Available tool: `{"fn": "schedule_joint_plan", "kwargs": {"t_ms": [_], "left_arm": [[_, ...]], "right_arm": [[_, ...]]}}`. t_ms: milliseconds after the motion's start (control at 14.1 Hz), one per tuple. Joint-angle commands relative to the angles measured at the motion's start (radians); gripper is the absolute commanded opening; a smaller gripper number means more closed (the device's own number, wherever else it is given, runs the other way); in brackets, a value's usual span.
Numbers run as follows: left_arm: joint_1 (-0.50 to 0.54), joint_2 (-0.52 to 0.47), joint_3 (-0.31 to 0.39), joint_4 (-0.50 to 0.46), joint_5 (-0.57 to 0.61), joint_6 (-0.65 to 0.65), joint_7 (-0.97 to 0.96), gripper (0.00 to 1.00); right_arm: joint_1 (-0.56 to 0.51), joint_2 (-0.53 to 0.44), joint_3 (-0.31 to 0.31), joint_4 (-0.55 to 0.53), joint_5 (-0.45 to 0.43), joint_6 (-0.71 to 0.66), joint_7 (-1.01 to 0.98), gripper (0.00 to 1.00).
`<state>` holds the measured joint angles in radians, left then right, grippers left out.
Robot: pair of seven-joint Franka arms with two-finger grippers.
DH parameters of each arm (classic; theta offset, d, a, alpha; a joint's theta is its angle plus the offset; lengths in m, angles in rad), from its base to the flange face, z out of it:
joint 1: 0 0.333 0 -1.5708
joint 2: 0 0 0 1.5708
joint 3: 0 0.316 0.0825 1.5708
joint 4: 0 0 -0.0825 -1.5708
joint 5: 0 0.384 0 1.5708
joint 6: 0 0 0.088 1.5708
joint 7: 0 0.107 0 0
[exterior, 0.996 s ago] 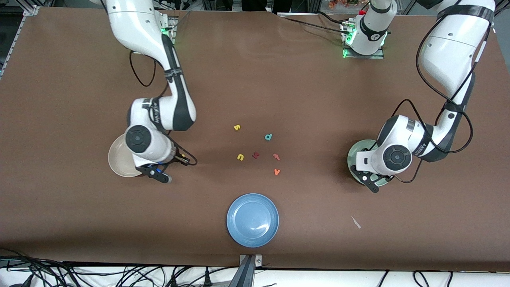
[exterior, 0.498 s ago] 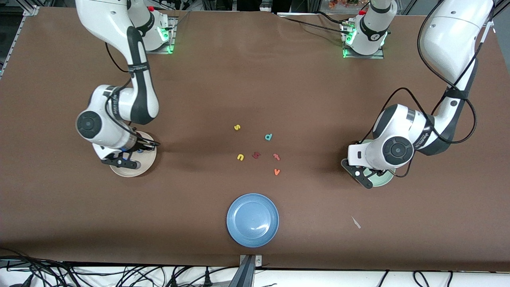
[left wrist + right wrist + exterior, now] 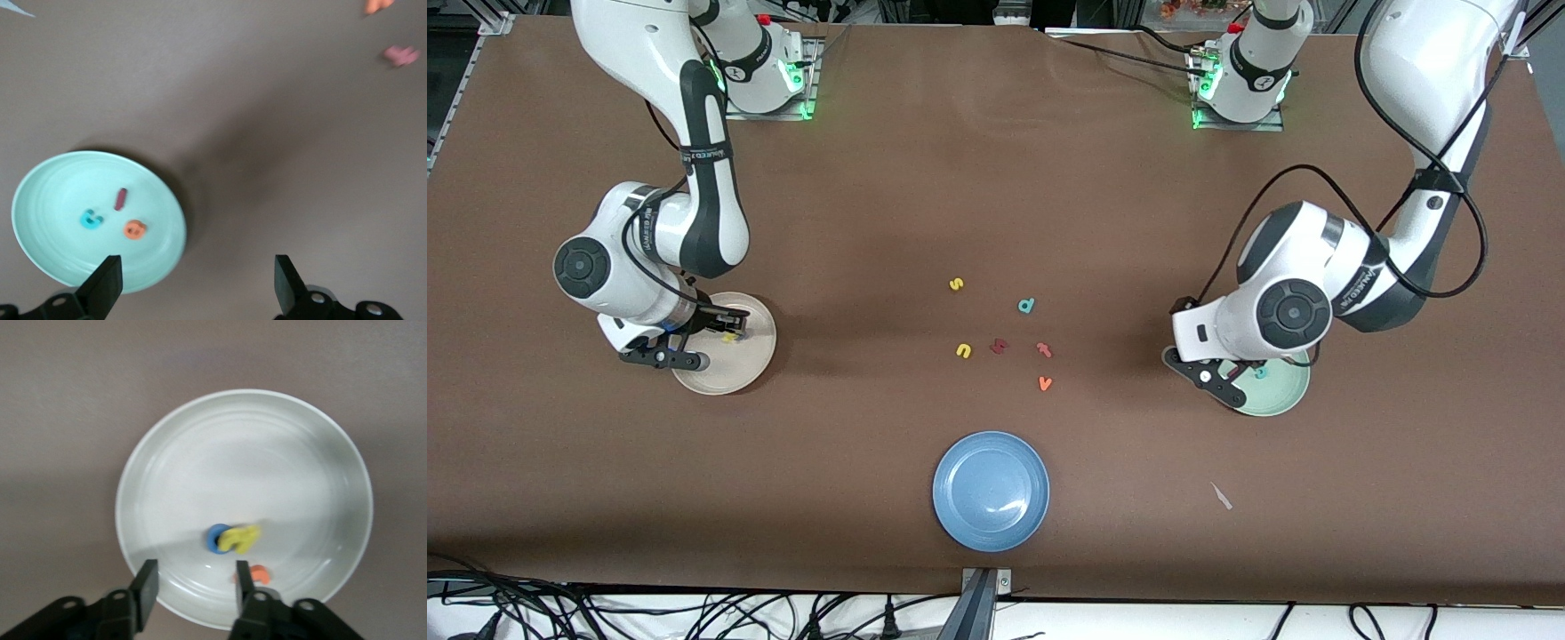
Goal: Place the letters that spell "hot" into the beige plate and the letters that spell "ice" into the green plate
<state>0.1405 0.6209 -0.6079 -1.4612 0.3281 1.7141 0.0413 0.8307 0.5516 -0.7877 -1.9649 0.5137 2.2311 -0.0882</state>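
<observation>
The beige plate lies at the right arm's end of the table. In it are the yellow "h" resting against the blue "o", with the orange "t" close by. My right gripper hangs open over the plate's rim with nothing between its fingers. The green plate lies at the left arm's end and holds the dark red "i", the teal "c" and the orange "e". My left gripper is open and empty over that plate's edge.
A blue plate sits near the front camera at the table's middle. Loose letters lie mid-table: a yellow "s", a teal "d", a yellow "u", two reddish letters and an orange "v". A white scrap lies nearer the front camera than the green plate.
My right gripper swung over the beige plate and opened; the yellow "h" now lies in the plate. My left gripper drifted off the green plate toward the table's middle.
</observation>
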Motion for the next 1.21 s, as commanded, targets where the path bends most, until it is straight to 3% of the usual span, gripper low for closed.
{"fn": "schedule_joint_plan", "kwargs": {"t_ms": [0, 640, 711, 782, 853, 924, 996, 1067, 1138], "left_arm": [[0.001, -0.015, -0.033, 0.056, -0.029, -0.077, -0.078, 1.0], [0.05, -0.194, -0.033, 0.058, -0.098, -0.192, -0.132, 1.0], [0.044, -0.223, -0.017, 0.056, -0.127, -0.191, -0.13, 1.0], [0.033, -0.245, 0.026, 0.055, -0.148, -0.188, -0.129, 1.0], [-0.005, -0.275, 0.09, 0.053, -0.177, -0.186, -0.127, 1.0], [-0.059, -0.309, 0.181, 0.048, -0.208, -0.185, -0.124, 1.0], [-0.112, -0.337, 0.271, 0.047, -0.233, -0.183, -0.126, 1.0], [-0.139, -0.357, 0.336, 0.047, -0.268, -0.183, -0.124, 1.0], [-0.134, -0.372, 0.364, 0.039, -0.309, -0.183, -0.124, 1.0]], "right_arm": [[0.005, 0.001, 0.005, 0.059, 0.022, -0.062, 0.096, 1.0], [0.019, -0.022, 0.028, 0.116, 0.008, -0.16, 0.298, 1.0], [-0.069, -0.07, 0.127, 0.118, -0.004, -0.157, 0.344, 1.0], [-0.197, -0.108, 0.278, 0.123, -0.092, -0.156, 0.372, 1.0], [-0.369, -0.155, 0.447, 0.124, -0.256, -0.153, 0.377, 1.0], [-0.553, -0.185, 0.654, 0.126, -0.397, -0.145, 0.367, 1.0], [-0.679, -0.214, 0.8, 0.124, -0.497, -0.143, 0.367, 1.0], [-0.744, -0.238, 0.85, 0.121, -0.539, -0.14, 0.363, 1.0], [-0.755, -0.255, 0.857, 0.124, -0.537, -0.136, 0.357, 1.0]]}}
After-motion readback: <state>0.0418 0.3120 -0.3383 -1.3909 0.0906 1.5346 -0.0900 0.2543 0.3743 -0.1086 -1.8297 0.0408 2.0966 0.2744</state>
